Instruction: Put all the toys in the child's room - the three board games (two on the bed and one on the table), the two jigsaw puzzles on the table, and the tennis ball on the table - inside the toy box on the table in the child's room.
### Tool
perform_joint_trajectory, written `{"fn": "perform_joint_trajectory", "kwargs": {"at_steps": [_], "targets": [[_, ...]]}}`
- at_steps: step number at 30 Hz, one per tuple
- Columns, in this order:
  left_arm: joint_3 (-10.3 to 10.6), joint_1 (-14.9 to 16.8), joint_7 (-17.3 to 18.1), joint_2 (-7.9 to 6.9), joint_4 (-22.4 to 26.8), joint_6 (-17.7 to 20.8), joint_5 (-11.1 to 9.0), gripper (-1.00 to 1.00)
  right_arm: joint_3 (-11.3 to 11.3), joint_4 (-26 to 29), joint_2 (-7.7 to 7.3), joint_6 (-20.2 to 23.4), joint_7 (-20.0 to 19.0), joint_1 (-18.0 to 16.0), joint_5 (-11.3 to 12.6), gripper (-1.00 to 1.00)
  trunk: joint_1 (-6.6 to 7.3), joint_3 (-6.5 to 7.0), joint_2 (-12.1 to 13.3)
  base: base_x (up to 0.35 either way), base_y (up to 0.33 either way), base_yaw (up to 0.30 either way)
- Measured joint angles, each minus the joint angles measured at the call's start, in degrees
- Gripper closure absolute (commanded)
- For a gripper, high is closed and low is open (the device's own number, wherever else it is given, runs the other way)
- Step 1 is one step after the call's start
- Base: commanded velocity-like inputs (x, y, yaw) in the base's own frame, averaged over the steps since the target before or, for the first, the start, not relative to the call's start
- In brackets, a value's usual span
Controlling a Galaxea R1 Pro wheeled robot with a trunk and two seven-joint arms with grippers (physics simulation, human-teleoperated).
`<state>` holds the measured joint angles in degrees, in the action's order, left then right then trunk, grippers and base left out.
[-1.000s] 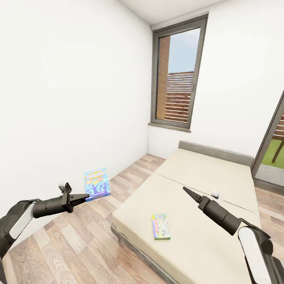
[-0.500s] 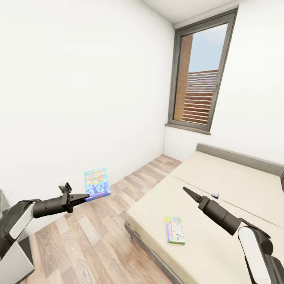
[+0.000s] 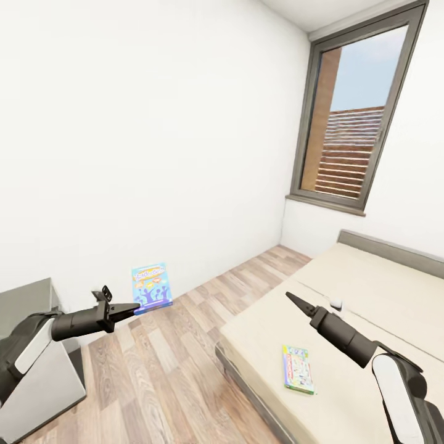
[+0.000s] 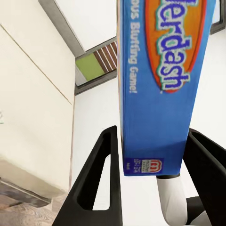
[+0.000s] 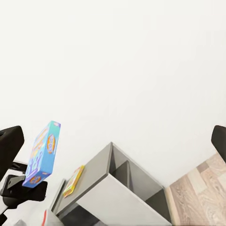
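Observation:
My left gripper (image 3: 133, 306) is shut on a blue board game (image 3: 151, 288), held upright above the wood floor; in the left wrist view the box (image 4: 160, 84) stands between the two fingers (image 4: 101, 183). A second board game (image 3: 298, 368), white and green, lies flat on the bed (image 3: 370, 290) near its front edge. My right gripper (image 3: 290, 298) hovers over the mattress, open and holding nothing. In the right wrist view the held blue box (image 5: 42, 153) hangs in front of the table (image 5: 122, 188), where a yellow board game (image 5: 74, 180) lies. The toy box is out of view.
The table's grey corner (image 3: 37, 299) sits at the lower left, close to my left arm. A tall dark-framed window (image 3: 357, 117) stands behind the bed. A small white part of my right gripper shows against the mattress. Wood floor (image 3: 179, 357) runs between the wall and the bed.
The camera has swung left: bed, window and the lying game have slid right, and the table's corner has come into view. Both arms keep their pose, the blue box still gripped.

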<state>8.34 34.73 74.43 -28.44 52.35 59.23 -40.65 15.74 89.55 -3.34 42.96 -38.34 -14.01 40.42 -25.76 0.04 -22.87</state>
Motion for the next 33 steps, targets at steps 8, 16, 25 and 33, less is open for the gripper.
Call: {"fn": "perform_joint_trajectory", "kwargs": {"at_steps": [8, 16, 25, 33], "targets": [[-0.1, 0.0, 0.0, 0.00, 0.0, 0.0, 0.0, 1.00, 0.0, 0.0, 0.00, 0.0, 0.0, 0.0, -0.1, -1.00, 0.00, 0.00, 0.0, 0.000, 0.000, 0.291], [0.0, 0.0, 0.0, 0.00, 0.0, 0.0, 0.0, 1.00, -0.1, 0.0, 0.08, 0.0, 0.0, 0.0, -0.1, -1.00, 0.00, 0.00, 0.0, 0.000, 0.000, 0.291], [0.0, 0.0, 0.1, -0.04, 0.0, 0.0, 0.0, 1.00, -0.1, 0.0, 0.09, 0.0, 0.0, 0.0, 0.0, -1.00, 0.00, 0.00, 0.0, 0.000, 0.000, 0.291], [-0.1, 0.0, 0.1, -0.03, 0.0, 0.0, 0.0, 1.00, -0.1, 0.0, 0.09, 0.0, 0.0, 0.0, -0.1, -1.00, 0.00, 0.00, 0.0, 0.000, 0.000, 0.291]]}}
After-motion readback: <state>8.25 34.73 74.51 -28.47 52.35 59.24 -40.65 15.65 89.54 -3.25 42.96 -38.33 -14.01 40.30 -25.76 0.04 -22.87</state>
